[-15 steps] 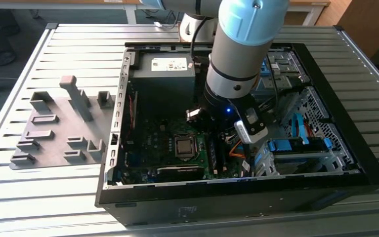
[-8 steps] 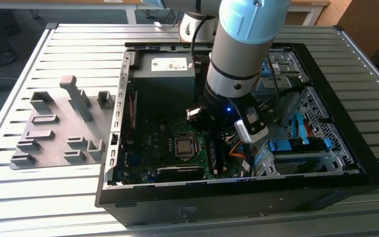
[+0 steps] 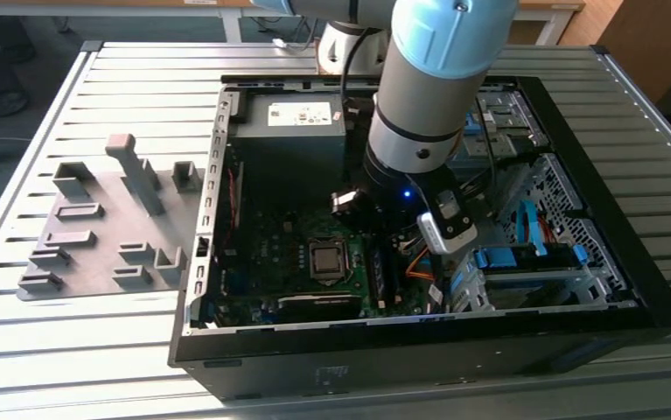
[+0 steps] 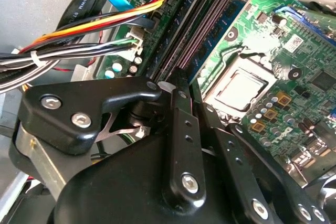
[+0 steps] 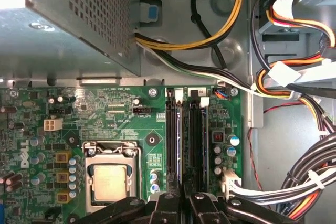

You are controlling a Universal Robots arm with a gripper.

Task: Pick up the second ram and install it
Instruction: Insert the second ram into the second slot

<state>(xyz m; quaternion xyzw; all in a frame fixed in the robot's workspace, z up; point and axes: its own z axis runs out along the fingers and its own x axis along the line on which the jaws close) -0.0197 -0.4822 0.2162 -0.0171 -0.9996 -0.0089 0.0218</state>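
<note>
One job, seemingly close to its end. Pictured on a slatted metal table (image 3: 101,350): an open computer case (image 3: 429,359), with a grey parts fixture (image 3: 114,227) just beside it on the exterior view's left. Reaching down into the case, over the green motherboard (image 5: 105,114): the grey-and-blue arm (image 3: 429,96). Poised directly over the pair of black memory slots (image 5: 195,140) next to the processor socket (image 5: 109,182): the gripper (image 5: 184,198), with fingers (image 4: 181,129) drawn almost together and only a sliver left between. Pinched in that sliver, as far as can be judged: the second ram (image 5: 182,145), seen edge-on as a thin blue-green line running along the slots. Lifted, then, and brought to its slot. Not clear whether pressed fully home or latched.
</note>
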